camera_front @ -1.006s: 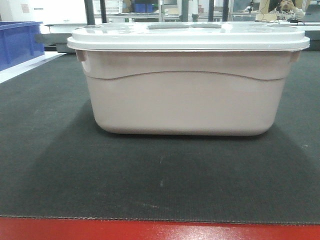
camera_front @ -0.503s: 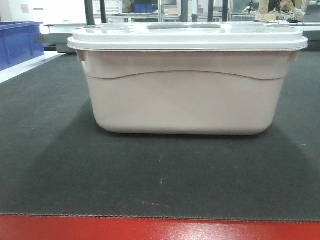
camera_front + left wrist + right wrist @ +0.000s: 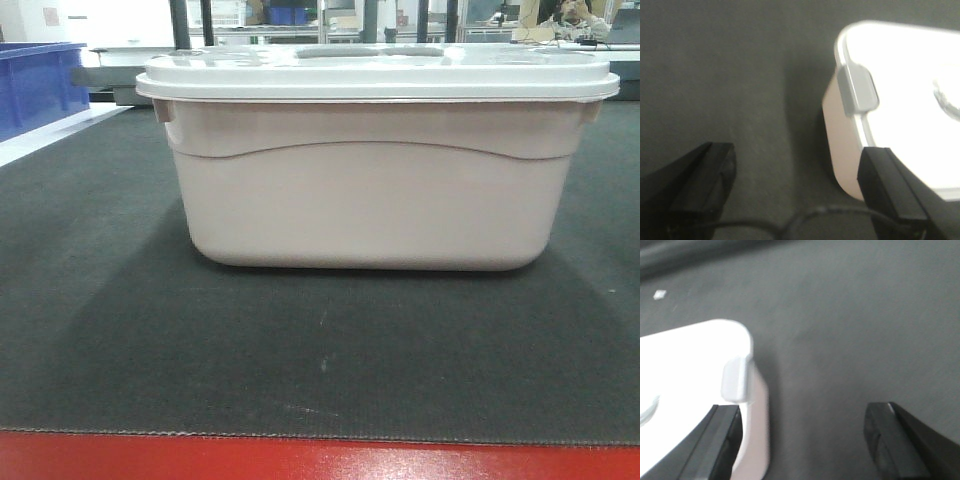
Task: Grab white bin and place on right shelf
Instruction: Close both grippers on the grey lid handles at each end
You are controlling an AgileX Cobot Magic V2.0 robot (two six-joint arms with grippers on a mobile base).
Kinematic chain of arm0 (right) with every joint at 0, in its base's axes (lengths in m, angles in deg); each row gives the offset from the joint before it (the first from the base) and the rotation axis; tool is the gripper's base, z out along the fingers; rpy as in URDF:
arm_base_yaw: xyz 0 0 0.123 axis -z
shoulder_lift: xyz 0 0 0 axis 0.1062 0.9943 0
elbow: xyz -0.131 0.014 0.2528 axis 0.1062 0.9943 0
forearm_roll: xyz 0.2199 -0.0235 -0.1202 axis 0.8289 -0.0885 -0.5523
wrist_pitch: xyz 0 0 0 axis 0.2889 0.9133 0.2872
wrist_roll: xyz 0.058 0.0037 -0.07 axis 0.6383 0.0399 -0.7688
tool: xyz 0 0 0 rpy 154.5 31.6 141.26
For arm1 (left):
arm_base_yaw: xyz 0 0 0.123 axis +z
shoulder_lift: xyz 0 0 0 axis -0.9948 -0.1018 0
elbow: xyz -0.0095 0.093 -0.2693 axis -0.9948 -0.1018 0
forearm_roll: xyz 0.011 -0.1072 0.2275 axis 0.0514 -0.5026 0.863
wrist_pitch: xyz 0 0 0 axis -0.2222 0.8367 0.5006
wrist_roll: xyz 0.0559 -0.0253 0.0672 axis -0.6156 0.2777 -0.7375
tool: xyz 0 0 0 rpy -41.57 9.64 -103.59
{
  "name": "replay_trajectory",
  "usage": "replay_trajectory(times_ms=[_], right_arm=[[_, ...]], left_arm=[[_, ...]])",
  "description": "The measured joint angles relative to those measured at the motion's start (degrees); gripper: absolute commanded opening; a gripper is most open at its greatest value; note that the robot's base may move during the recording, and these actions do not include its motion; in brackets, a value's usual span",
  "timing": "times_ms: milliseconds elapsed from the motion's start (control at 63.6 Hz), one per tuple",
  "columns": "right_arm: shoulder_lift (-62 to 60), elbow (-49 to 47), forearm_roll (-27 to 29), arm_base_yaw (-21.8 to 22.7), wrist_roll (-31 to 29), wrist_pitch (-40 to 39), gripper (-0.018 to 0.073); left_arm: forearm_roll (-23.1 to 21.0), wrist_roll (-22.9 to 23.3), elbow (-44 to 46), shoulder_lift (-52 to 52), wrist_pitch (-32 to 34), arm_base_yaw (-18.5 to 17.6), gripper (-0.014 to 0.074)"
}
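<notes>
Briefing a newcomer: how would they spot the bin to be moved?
Find the broad dark mat. In its middle stands the white bin, a wide pinkish tote under a white lid. Unlike the blue bin at far left, it is pale, lidded, with a wavy side ridge.

Workshop or lab (hard to tell): blue bin (image 3: 35, 85), dark rack uprights (image 3: 179, 22) behind.

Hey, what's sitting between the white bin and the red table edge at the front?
Nothing stands there. In the front view, only bare dark mat stretches from the white bin to the red edge.
</notes>
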Motion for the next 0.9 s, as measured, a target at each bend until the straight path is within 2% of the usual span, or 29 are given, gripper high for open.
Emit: replay_trajectory(times_ms=[141,299,471,597,660,723,896], right_arm=[[7.73,-8.75,6.62,0.00,-0.99,10.92,0.0603],[16.60,-17.18,13.18,0.22,-5.41,21.86,0.0603],[24.27,-22.13,24.73,4.08,-13.78,29.26,0.0603],[28.39,-22.84,38.26,10.59,-22.83,34.06,0.0603],[30.42,-22.84,43.43,13.69,-26.56,35.36,0.0603],[32.62,-22.84,46.96,16.25,-29.60,35.49,0.0603],[38.42,-22.92,49.49,18.39,-33.84,35.26,0.0603]], left_arm=[[-6.60,-5.13,10.86,-9.72,-10.94,0.00,0.0433],[-19.72,-13.18,20.31,-18.86,-19.45,1.72,0.0432],[-36.01,-22.86,24.24,-25.31,-26.11,8.53,0.0431],[-46.76,-28.27,24.47,-29.24,-29.93,14.20,0.0431],[-49.74,-29.98,24.41,-31.02,-30.72,15.91,0.0431],[-50.86,-30.97,24.50,-32.63,-30.96,16.57,0.0431],[-51.62,-32.53,24.50,-37.17,-31.59,15.83,0.0431]])
